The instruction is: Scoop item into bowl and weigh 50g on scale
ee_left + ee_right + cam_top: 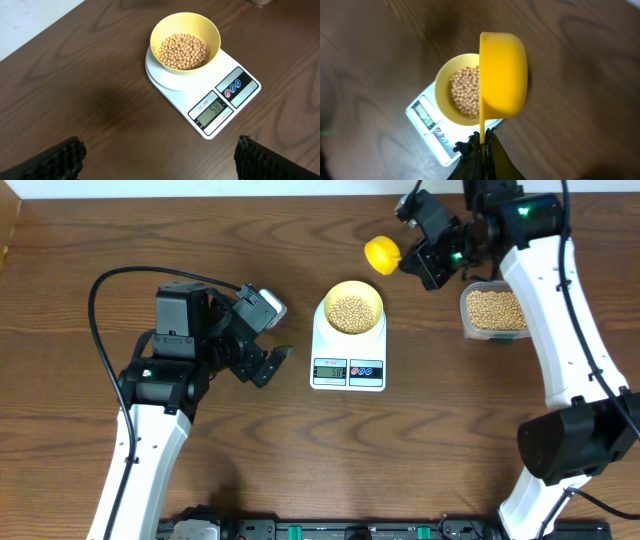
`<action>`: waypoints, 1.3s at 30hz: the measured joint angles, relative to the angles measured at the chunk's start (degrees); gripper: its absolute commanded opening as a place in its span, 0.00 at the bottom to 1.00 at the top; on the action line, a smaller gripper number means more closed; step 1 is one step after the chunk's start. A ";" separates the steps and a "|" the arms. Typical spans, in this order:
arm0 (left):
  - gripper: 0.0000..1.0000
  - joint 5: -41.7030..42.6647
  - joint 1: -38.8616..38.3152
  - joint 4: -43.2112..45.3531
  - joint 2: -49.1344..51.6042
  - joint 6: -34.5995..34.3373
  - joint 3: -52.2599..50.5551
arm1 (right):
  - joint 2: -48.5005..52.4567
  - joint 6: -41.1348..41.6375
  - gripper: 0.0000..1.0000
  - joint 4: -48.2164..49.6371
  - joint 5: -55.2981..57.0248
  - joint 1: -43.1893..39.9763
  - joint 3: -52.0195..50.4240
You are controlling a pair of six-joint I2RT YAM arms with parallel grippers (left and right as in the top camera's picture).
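The pale-yellow bowl holds tan beans and stands on the white scale. The scale's display shows digits. My right gripper is shut on the handle of a bright yellow scoop, held in the air up and right of the bowl. In the right wrist view the scoop is tipped on its side beside the bowl, and the fingers pinch its handle. My left gripper is open and empty, left of the scale; its fingers frame bare table.
A clear plastic tub full of beans stands at the right, partly under my right arm. The table is dark brown wood, with a black rail along its front edge.
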 measured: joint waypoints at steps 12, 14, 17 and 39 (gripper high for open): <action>0.97 0.00 0.00 0.00 0.00 0.00 0.00 | 1.36 -5.66 0.01 5.07 4.46 4.96 0.00; 0.97 0.00 0.00 0.00 0.00 0.00 0.02 | 2.56 -5.66 0.01 5.07 4.98 5.51 0.00; 0.97 0.00 0.00 0.00 0.00 0.00 0.00 | 4.00 -5.55 0.01 4.98 5.42 5.77 0.00; 0.97 0.00 0.00 0.00 0.00 0.00 0.02 | 4.87 -4.50 0.01 4.76 5.66 6.47 -2.01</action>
